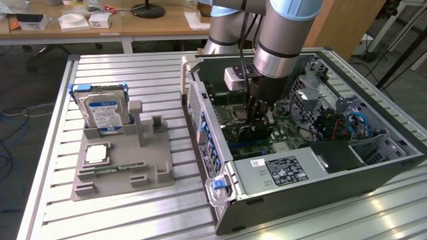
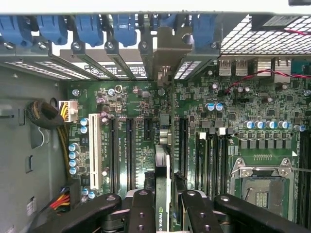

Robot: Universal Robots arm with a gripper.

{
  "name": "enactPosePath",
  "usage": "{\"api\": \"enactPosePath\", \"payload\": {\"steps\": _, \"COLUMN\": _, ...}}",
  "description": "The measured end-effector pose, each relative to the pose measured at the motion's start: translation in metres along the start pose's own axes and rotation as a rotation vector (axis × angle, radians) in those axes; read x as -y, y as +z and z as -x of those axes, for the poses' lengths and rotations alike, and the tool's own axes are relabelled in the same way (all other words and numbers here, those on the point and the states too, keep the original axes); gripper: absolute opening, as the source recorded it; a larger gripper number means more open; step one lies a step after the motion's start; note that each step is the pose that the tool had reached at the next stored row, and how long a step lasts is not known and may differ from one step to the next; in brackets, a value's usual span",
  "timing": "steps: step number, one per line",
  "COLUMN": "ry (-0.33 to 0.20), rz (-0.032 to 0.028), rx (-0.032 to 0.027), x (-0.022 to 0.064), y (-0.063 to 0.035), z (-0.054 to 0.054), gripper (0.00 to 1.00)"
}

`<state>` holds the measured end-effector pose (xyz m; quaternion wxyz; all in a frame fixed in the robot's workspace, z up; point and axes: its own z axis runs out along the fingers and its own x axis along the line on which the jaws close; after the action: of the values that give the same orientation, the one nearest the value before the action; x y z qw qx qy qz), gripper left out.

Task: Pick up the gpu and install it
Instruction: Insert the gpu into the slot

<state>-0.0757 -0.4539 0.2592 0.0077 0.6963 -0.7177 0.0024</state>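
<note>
Wrist view: tool (image 2: 163, 196) clamped on the gpu (image 2: 162, 165), held edge-on inside the computer case (image 1: 320, 207); long axis pointing straight ahead from tool to slotted rear wall (image 2: 97, 68), bracket end at that wall; parallel with motherboard (image 2: 233, 107) slots; seating depth not discernible.

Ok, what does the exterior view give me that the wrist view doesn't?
Exterior view: the grey tray beside the computer case, holding the upright hard drive and the memory stick, plus the arm reaching down into the case. Wrist view: the white slot and the yellow wires beside it. Both: the gripper shut on the gpu, over the motherboard.
</note>
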Motion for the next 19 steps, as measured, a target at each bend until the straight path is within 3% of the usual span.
{"api": "enactPosePath", "payload": {"steps": 19, "ry": 0.01, "rz": 0.0002, "rx": -0.0001, "x": 0.0, "y": 0.0028, "z": 0.0023, "gripper": 0.26}}
